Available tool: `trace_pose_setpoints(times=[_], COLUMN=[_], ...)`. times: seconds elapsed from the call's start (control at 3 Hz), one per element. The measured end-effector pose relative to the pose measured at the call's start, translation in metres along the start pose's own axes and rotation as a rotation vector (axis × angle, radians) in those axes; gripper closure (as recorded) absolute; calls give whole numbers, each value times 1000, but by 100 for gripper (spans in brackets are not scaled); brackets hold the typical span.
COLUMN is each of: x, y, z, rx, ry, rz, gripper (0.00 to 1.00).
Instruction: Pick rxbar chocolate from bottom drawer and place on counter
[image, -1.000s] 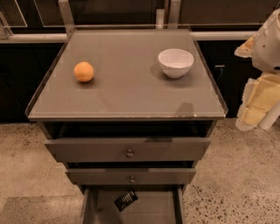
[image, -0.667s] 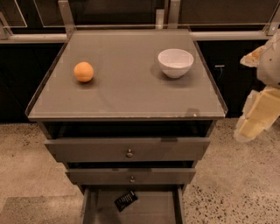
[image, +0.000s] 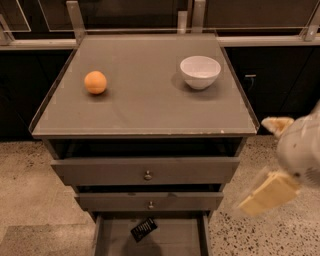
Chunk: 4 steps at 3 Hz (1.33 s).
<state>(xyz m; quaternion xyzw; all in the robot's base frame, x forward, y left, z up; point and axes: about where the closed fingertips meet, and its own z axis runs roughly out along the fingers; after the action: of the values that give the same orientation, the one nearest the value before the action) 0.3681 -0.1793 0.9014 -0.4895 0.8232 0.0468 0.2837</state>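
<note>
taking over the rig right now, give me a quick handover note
Gripper: open, empty, off the cabinet's right side, higher than the counter top.
The rxbar chocolate lies on the floor of the bottom drawer, which is pulled open.
The counter holds an orange ball and a white bowl.
Done: nothing picked yet.
Left: reach in, grasp the bar, set it on the counter.

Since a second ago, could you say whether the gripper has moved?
Yes. The gripper has dropped but is still higher than the counter, right of it.
</note>
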Motion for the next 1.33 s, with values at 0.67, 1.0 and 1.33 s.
trace_pose_setpoints(times=[0.67, 1.0, 1.33], x=[-1, 0, 23], y=[64, 66, 86], z=[85, 81, 115], rx=[-72, -51, -67], ry=[-151, -163, -210], rz=[151, 152, 207], gripper=[0, 0, 0])
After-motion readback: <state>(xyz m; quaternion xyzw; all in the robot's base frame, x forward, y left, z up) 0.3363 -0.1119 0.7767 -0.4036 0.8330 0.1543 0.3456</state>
